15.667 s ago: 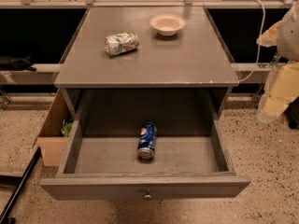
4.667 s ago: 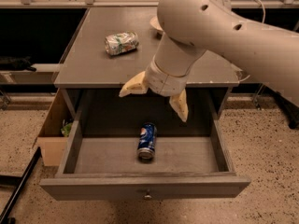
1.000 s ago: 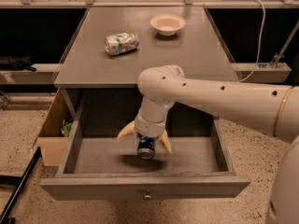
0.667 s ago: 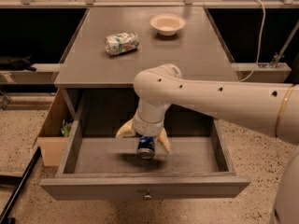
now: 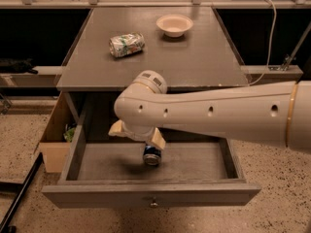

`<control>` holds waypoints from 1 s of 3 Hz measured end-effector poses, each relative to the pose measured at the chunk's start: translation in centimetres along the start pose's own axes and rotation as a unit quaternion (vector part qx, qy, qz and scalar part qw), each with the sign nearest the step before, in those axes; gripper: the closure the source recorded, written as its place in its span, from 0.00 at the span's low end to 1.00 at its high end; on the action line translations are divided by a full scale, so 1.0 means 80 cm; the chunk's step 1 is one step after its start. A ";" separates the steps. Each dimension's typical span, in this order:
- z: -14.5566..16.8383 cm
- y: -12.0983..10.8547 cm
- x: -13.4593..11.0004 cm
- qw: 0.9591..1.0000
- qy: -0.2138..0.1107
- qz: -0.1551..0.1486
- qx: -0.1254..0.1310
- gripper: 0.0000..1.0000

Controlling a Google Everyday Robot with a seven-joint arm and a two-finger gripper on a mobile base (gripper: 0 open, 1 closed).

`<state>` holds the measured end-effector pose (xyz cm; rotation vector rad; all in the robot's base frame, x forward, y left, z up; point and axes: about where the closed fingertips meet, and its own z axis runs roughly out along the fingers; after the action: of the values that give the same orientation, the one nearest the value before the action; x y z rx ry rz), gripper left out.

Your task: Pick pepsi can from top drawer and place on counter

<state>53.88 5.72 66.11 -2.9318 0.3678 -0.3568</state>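
Note:
The pepsi can point(image 5: 151, 155) lies in the open top drawer point(image 5: 150, 192), near the middle of its floor, silver end toward me. My gripper point(image 5: 137, 134) hangs in the drawer just above and left of the can. Its two tan fingers point(image 5: 116, 129) are spread wide apart, and the right finger covers the can's far end. The fingers do not close on the can. The grey counter point(image 5: 194, 57) is the tabletop above the drawer. My thick white arm comes in from the right across the drawer opening.
A dented green-and-white can point(image 5: 126, 44) and a small pale bowl point(image 5: 174, 24) sit on the counter's far half. A tan cardboard box point(image 5: 54, 139) stands on the floor left of the drawer. A black pole point(image 5: 19, 198) lies at the lower left.
The gripper has shifted left and slightly up over the can, and the arm now crosses lower over the drawer opening. The can has not visibly moved.

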 end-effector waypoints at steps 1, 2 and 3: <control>0.006 0.011 0.016 0.999 0.027 0.016 -0.008 0.00; 0.029 0.031 0.010 1.000 -0.009 0.011 -0.011 0.00; 0.038 0.051 0.018 0.999 -0.016 0.025 -0.016 0.00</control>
<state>55.10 1.88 62.72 -2.9494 0.4445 -0.2999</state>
